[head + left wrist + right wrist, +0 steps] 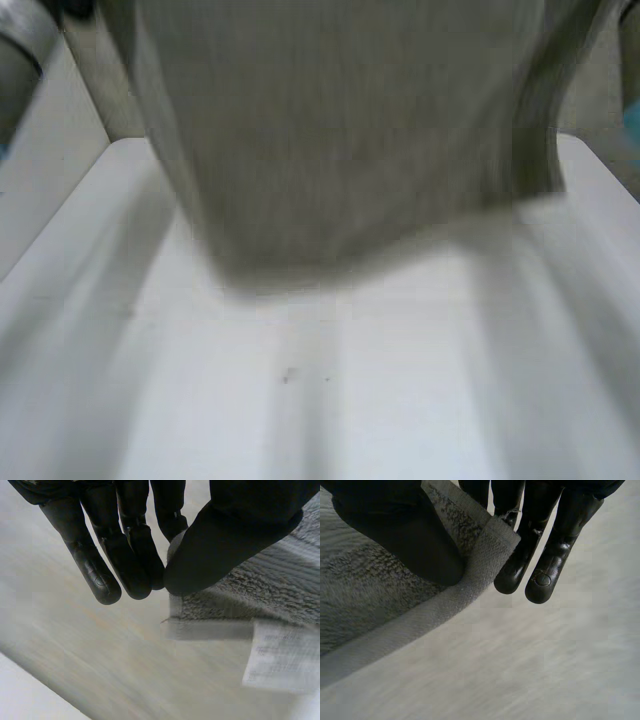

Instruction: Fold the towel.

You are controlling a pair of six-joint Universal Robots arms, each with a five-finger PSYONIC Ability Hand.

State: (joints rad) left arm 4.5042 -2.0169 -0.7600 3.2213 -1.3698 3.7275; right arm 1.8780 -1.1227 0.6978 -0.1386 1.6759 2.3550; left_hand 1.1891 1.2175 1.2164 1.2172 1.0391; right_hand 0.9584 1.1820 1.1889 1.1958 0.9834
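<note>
On the left, pinched a top corner of the towel (340, 150) in the left hand (125, 555), thumb pressed onto the cloth against straight fingers, just beside the sewn-in label (282, 657). Between the two hands, held the towel up as a broad hanging sheet, lower edge dipping toward the left side, above the counter (400, 400) and, by the look of it, clear of it. On the right, clamped the other top corner in the right hand (395, 525), thumb bearing down on the hem (420, 615) against the fingers behind.

Appeared to be at the lift-and-spread stage, with no fold laid yet. To do it well: should keep both pinches firm and level, draw the top edge taut for a square hang, then bring the bottom edge down onto the counter first and lay the rest flat without bunching. Might lose the cloth on the left, given a pinch so near the very corner.
</note>
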